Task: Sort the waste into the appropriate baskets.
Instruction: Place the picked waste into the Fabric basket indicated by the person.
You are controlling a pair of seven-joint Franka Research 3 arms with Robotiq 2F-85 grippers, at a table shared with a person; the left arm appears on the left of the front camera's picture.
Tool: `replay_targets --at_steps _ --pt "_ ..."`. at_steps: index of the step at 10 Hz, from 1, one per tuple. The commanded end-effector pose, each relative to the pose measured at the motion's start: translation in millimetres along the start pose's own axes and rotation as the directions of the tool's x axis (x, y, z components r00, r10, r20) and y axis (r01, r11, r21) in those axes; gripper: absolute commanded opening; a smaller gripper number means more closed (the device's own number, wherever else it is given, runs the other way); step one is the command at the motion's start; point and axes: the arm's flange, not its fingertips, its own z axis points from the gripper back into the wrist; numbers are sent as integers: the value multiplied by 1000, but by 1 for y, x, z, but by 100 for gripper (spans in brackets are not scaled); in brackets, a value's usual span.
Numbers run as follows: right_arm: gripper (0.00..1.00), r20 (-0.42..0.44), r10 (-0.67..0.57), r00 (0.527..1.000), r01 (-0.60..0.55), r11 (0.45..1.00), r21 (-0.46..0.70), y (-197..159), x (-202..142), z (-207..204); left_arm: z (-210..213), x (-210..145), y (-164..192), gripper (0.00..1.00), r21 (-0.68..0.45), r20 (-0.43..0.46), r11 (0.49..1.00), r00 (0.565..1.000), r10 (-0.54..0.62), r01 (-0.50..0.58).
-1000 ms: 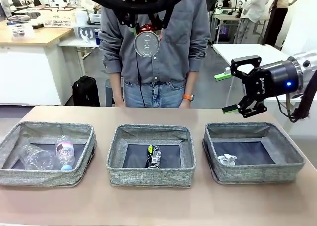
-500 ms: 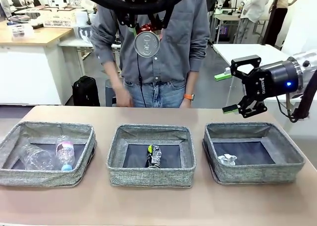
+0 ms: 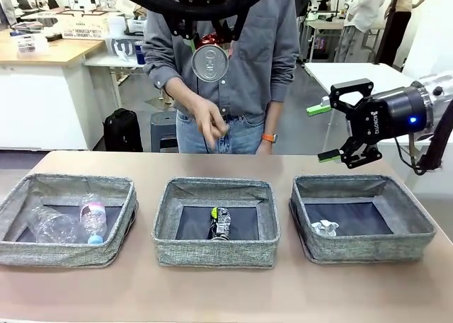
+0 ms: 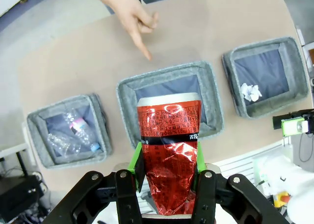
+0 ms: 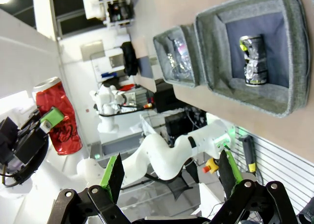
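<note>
The crumpled red metal can (image 4: 170,150) is clamped between the left gripper (image 4: 167,172) pads, high at twelve o'clock above the middle grey woven basket (image 3: 216,222). The right gripper (image 3: 320,132) is held agape, empty, at three o'clock.

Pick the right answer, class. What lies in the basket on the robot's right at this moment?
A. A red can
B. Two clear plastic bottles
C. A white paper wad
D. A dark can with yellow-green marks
C: the white paper wad lies alone on the dark bottom of the right basket; the left wrist view shows the same.
</note>
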Motion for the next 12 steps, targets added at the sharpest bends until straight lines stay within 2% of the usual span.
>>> replay_targets --at_steps 1,8,9,10,11,12 --pt "100 -3 23 1000 -23 1000 5 0 2 0 3 -4 4 42 -2 -5 1000 1000 15 -15" --pt "100 -3 23 1000 -23 1000 5 0 2 0 0 0 0 42 0 0 1000 1000 0 0" --pt "100 -3 23 1000 -23 1000 5 0 2 0 -33 -3 -3 42 73 36 997 999 -33 30" --pt "100 -3 23 1000 -23 1000 5 0 2 0 -82 -16 -5 42 99 21 992 997 -77 75" --pt "100 -3 23 1000 -23 1000 5 0 2 0 -123 -31 -2 42 133 -14 989 998 -58 59" --pt "100 -3 23 1000 -23 1000 5 0 2 0 -160 -45 0 42 58 -23 998 999 -29 30"
